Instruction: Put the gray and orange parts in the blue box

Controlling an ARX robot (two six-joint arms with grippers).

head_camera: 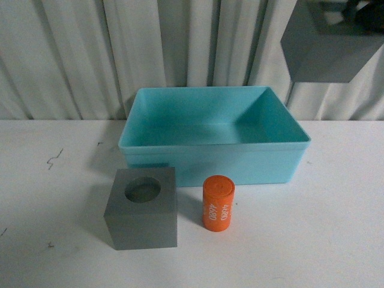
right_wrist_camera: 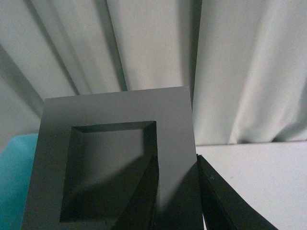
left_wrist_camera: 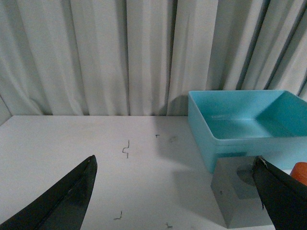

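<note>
The blue box [head_camera: 210,161] stands empty at the back middle of the white table. In front of it stand the gray cube with the round recess [head_camera: 143,210] and the upright orange cylinder [head_camera: 218,203] lettered "4680". My right gripper [right_wrist_camera: 176,160] is shut on one wall of the gray cube with the square recess [right_wrist_camera: 115,143], one finger inside the recess. It holds that cube high at the upper right [head_camera: 327,51], above the box's right end. My left gripper [left_wrist_camera: 175,165] is open and empty, well above the table left of the round-recess cube [left_wrist_camera: 240,191].
A pleated white curtain [head_camera: 90,54] hangs close behind the table. Small dark marks [head_camera: 55,158] dot the tabletop at the left. The box also shows in the left wrist view [left_wrist_camera: 249,124], with the cylinder's edge [left_wrist_camera: 301,171] at the frame's side.
</note>
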